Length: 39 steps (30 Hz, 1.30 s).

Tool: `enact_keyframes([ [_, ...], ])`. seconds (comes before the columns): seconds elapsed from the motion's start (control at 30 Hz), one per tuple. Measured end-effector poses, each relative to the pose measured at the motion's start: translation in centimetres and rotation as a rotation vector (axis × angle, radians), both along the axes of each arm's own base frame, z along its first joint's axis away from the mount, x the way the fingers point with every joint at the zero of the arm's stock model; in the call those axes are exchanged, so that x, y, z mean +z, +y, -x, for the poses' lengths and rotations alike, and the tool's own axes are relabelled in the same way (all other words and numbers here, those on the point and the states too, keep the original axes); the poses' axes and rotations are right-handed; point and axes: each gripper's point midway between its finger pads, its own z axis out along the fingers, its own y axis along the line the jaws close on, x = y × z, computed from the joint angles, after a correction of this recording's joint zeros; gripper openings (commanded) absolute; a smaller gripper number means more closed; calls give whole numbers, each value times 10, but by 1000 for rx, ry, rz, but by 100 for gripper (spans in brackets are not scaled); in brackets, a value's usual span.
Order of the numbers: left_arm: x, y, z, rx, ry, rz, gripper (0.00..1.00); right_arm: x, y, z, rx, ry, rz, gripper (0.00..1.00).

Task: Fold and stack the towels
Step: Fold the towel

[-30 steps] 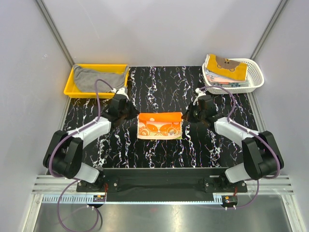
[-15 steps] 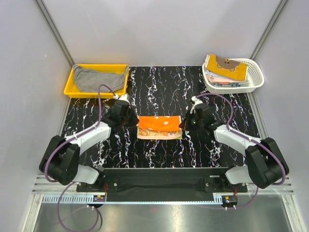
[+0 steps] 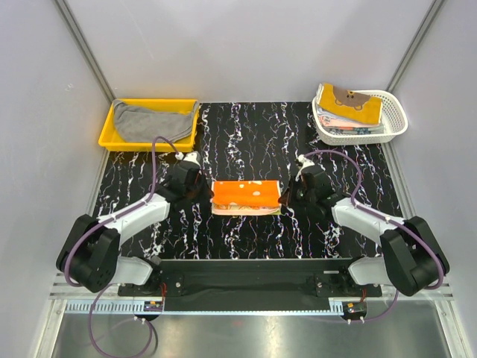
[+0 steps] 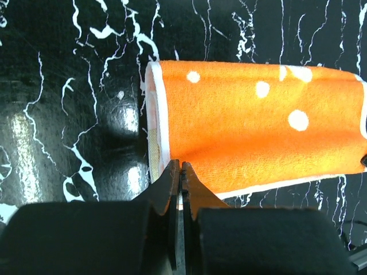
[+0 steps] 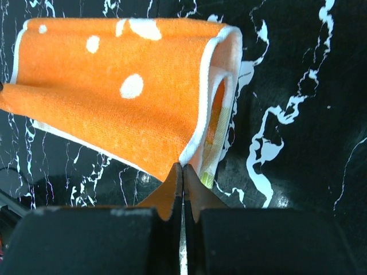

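Observation:
An orange towel (image 3: pixel 247 195) with white dots lies on the black marbled table, partly folded over toward the near side. My left gripper (image 3: pixel 203 192) is shut on its left near corner; the left wrist view shows the orange towel (image 4: pixel 258 126) pinched at my gripper (image 4: pixel 180 166). My right gripper (image 3: pixel 287 195) is shut on the right near corner; the right wrist view shows the orange towel (image 5: pixel 120 97) rolled over at my gripper (image 5: pixel 183 167). A grey towel (image 3: pixel 153 119) lies in the yellow tray. Several folded towels (image 3: pixel 349 104) are stacked in the white basket.
The yellow tray (image 3: pixel 106 133) stands at the back left. The white lattice basket (image 3: pixel 399 119) stands at the back right. White walls with metal posts close in both sides and the back.
Both grippers have drawn the towel's far edge toward the near side, folding it over. The patterned face is covered by the orange dotted side and the towel looks narrower.

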Motion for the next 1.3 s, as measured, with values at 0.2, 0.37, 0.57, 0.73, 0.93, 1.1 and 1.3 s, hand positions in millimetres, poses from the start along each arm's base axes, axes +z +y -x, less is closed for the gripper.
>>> enact_keyframes([
  [0.2, -1, 1, 3, -2, 4, -4, 0, -10, 2, 12, 6, 32, 1, 0],
  [0.37, -11, 3, 11, -5, 28, -15, 0, -17, 4, 20, 10, 52, -2, 2],
  [0.57, -20, 2, 20, -14, 52, -22, 22, -24, 1, 27, -3, 83, -3, 18],
  [0.73, -17, 5, 26, -20, 59, -34, 32, -18, -4, 29, -21, 87, 12, 27],
  [0.93, 23, 7, 18, -21, 13, -56, 27, 22, -10, 21, -65, 33, 21, 29],
  [1.1, 57, -6, 5, -50, -56, -28, 15, 59, 1, 8, -67, -26, -26, 27],
  [1.3, 22, -13, 7, -70, 35, -64, 6, 33, 35, 5, -6, 62, -27, 26],
])
